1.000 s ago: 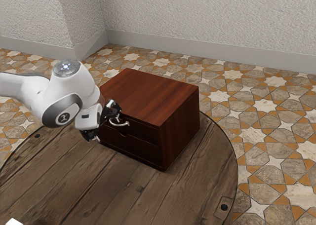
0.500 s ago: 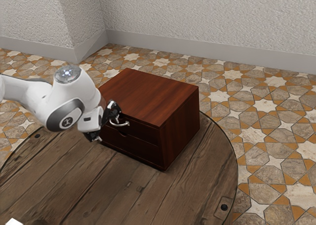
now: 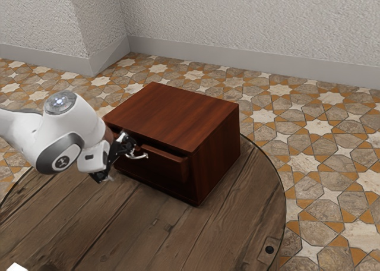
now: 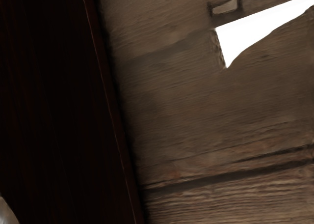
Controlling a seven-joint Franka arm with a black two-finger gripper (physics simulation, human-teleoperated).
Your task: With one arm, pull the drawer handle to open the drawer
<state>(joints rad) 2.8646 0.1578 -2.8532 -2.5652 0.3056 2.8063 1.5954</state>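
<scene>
Open gripper has one finger hooked at the handle (image 3: 136,155); the drawer (image 3: 163,161) is partly out, its travel axis running toward the exterior view's left.

The white arm (image 3: 35,128) reaches in from the exterior view's left, black jaws spread wide, one finger at the drawer handle (image 3: 137,156).

Glossy reddish-brown wooden drawer cabinet (image 3: 178,125) with a small silver metal drawer handle (image 3: 138,156); black tool (image 3: 123,146); white-and-grey robot arm (image 3: 56,137); streaky grey-brown round plank tabletop (image 3: 148,235); beige, grey and orange star-patterned tiled floor (image 3: 320,128).
</scene>
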